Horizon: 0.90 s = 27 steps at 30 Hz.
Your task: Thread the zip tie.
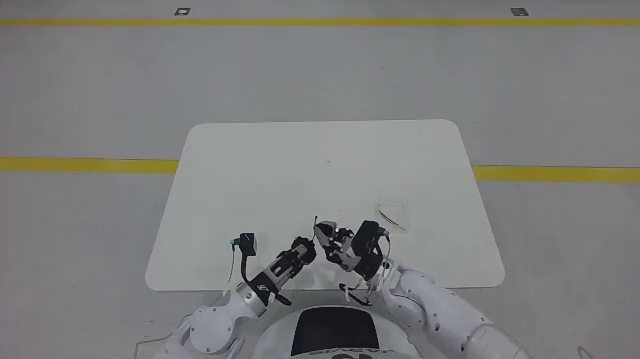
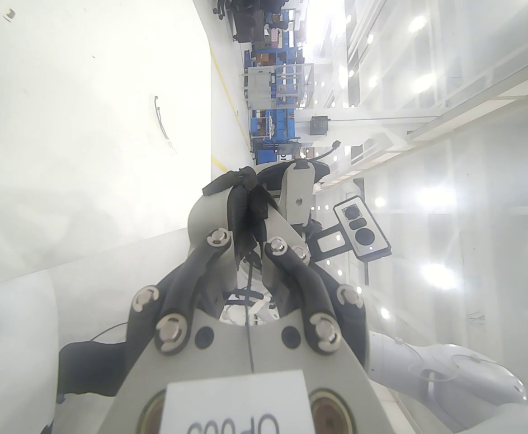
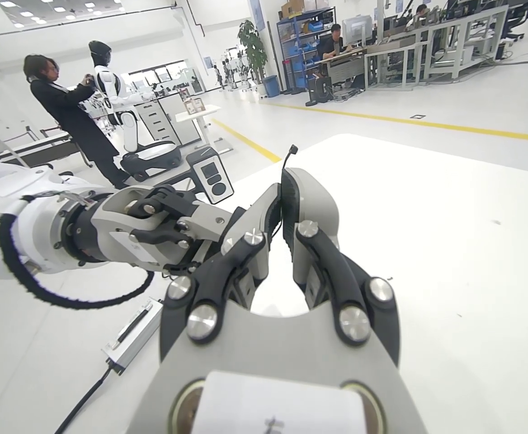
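Black zip tie (image 3: pixel 291 153) stands pinched in the right tool (image 3: pixel 283 191). I cannot tell the left tool's (image 1: pixel 305 249) grip, but it should feed the tail squarely into the head.

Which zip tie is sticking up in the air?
The black zip tie pinched in the right gripper; the other zip ties lie flat on the table.

two tools (image 2: pixel 255 196) (image 3: pixel 284 182), one table (image 1: pixel 300 159), one held zip tie (image 3: pixel 291 150)

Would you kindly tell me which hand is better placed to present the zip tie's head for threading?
Right, probably: the right hand is shut on the zip tie, its head poking out beyond the grip; the left hand sits close beside it.
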Motion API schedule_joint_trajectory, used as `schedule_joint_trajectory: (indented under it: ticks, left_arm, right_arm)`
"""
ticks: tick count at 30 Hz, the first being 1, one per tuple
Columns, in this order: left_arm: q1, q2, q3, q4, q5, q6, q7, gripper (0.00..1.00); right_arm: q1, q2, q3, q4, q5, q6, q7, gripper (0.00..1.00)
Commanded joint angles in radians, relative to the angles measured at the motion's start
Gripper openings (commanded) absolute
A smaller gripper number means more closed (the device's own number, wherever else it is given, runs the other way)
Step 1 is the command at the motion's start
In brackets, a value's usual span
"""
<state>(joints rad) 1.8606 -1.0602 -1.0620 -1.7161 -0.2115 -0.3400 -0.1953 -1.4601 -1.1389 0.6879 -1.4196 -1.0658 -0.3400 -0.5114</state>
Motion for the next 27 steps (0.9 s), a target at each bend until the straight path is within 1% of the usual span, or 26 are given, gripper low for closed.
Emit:
schedule_joint_trajectory:
  ticks: [1, 2, 3, 6, 9, 14, 17, 25, 26, 27]
  left_arm:
    - [0.0, 0.0, 0.0, 0.0, 0.0, 0.0, 0.0, 0.0]
    - [0.0, 0.0, 0.0, 0.0, 0.0, 0.0, 0.0, 0.0]
    - [0.0, 0.0, 0.0, 0.0, 0.0, 0.0, 0.0, 0.0]
    - [0.0, 0.0, 0.0, 0.0, 0.0, 0.0, 0.0, 0.0]
    - [0.0, 0.0, 0.0, 0.0, 0.0, 0.0, 0.0, 0.0]
    - [0.0, 0.0, 0.0, 0.0, 0.0, 0.0, 0.0, 0.0]
    - [0.0, 0.0, 0.0, 0.0, 0.0, 0.0, 0.0, 0.0]
    - [0.0, 0.0, 0.0, 0.0, 0.0, 0.0, 0.0, 0.0]
    - [0.0, 0.0, 0.0, 0.0, 0.0, 0.0, 0.0, 0.0]
    - [-0.001, 0.0, 0.001, 0.001, -0.001, 0.002, 0.001, 0.0]
  right_arm:
    - [0.002, 0.001, -0.002, 0.002, 0.0, 0.0, -0.003, 0.0]
    - [0.002, 0.002, -0.003, 0.002, -0.001, 0.0, -0.005, 0.47]
    - [0.002, 0.004, -0.003, 0.001, -0.009, 0.0, -0.006, 1.0]
    - [-0.004, 0.009, 0.002, -0.008, -0.025, 0.0, -0.013, 1.0]
    - [-0.018, 0.02, 0.022, -0.022, -0.054, 0.0, -0.029, 1.0]
    - [-0.066, 0.048, 0.075, -0.063, -0.084, 0.0, -0.06, 1.0]
    - [-0.081, 0.067, 0.074, -0.088, -0.079, 0.0, -0.055, 1.0]
    - [-0.081, 0.067, 0.074, -0.088, -0.079, 0.0, -0.055, 1.0]
    - [-0.082, 0.067, 0.074, -0.09, -0.071, 0.0, -0.055, 1.0]
    - [-0.085, 0.066, 0.073, -0.096, -0.021, 0.0, -0.058, 1.0]
